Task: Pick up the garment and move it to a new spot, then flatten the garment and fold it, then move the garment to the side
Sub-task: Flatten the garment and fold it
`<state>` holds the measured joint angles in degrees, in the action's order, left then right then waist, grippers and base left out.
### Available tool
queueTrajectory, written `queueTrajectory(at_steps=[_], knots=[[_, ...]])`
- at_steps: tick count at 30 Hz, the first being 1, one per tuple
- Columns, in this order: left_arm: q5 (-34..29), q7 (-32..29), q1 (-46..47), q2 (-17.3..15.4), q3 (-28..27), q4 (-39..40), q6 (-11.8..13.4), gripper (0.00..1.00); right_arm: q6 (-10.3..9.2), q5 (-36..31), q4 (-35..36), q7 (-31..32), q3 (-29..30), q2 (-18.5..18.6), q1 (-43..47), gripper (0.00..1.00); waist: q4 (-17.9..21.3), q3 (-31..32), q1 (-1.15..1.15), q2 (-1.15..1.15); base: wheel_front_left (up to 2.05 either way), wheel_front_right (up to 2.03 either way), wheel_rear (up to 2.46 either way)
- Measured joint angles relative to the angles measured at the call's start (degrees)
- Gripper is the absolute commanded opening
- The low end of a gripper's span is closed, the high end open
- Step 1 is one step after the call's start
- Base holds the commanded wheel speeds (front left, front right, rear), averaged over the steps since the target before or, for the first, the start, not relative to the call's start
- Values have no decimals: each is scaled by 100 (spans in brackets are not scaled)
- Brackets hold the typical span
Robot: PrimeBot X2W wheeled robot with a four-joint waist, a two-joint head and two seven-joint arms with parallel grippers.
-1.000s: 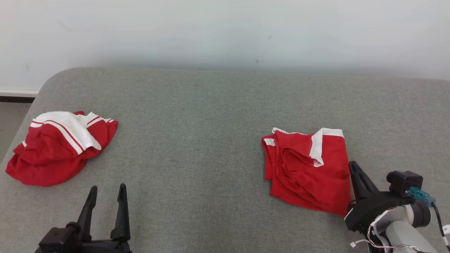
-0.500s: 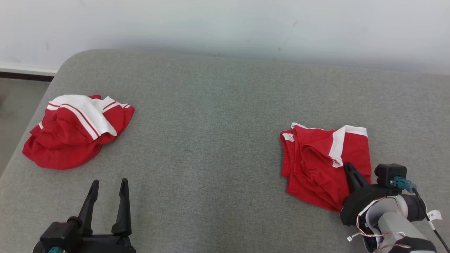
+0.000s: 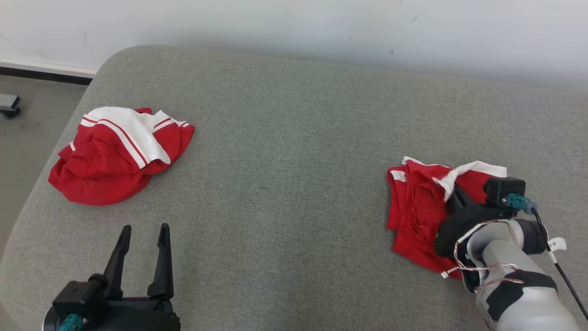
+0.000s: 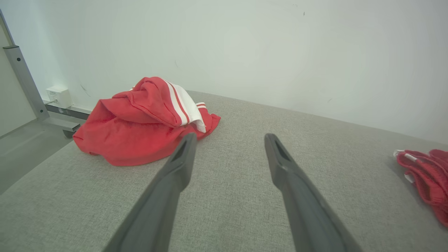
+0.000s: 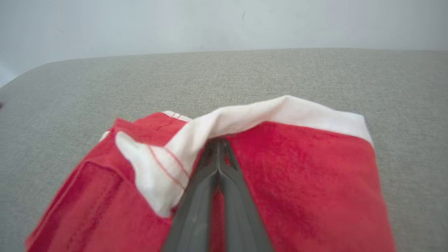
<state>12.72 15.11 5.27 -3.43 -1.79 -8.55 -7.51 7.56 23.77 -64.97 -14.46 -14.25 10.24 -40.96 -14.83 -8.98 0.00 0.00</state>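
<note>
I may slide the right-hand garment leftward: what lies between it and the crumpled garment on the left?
Nothing but bare grey cushion lies between the folded garment and the crumpled garment. The head view shows the whole stretch.

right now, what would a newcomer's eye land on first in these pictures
The folded red garment at the right of the grey cushion, with the right gripper nosing under its white band, fingers closed together. Next, a crumpled red-and-white garment lies at the far left, and the left gripper hangs low at the near left, fingers spread and empty.
</note>
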Motion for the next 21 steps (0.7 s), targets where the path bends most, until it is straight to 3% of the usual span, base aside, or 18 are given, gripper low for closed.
queueTrajectory(at_steps=[14, 21], knots=[[40, 0, 35, 20, 86, -64, 0, 100, 0, -146, -59, -52, -212, -589, -254, 0, -168, -47, 0, 0, 0, 0, 0], [19, 0, 1, 12, -21, -57, 0, 100, 0, -136, 719, -52, -215, -653, -85, 0, 70, 24, 0, 0, 0, 0, 0]])
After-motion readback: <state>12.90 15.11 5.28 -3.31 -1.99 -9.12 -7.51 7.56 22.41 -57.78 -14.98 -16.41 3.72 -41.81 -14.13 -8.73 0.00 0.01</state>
